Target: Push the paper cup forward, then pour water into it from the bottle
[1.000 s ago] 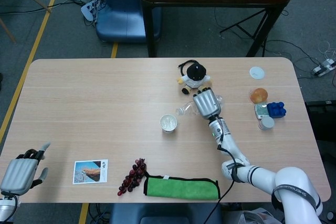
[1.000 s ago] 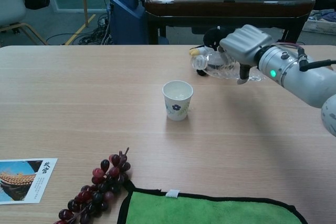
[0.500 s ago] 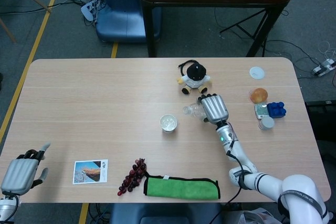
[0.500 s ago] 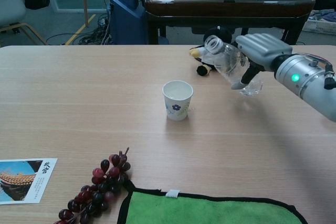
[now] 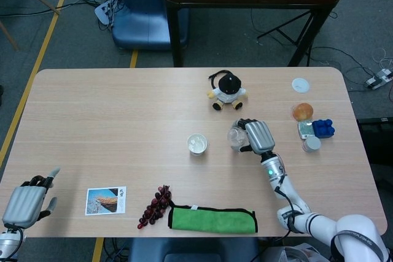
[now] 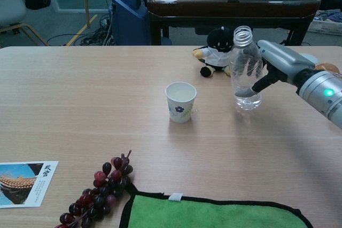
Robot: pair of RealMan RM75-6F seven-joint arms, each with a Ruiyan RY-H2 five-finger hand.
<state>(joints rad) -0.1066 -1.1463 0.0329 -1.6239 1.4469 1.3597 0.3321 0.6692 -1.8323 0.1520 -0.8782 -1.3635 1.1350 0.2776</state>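
Right hand (image 6: 278, 63) grips the clear, uncapped plastic bottle (image 6: 245, 69), upright, its base at the light wooden table (image 5: 110, 115). White paper cup with a blue flower print (image 6: 180, 101) stands upright to the bottle's left, apart from it. Black-and-white plush toy (image 5: 228, 89) sits behind the bottle. Left hand (image 5: 26, 203) hangs at the table's near-left corner, holding nothing, fingers loosely apart
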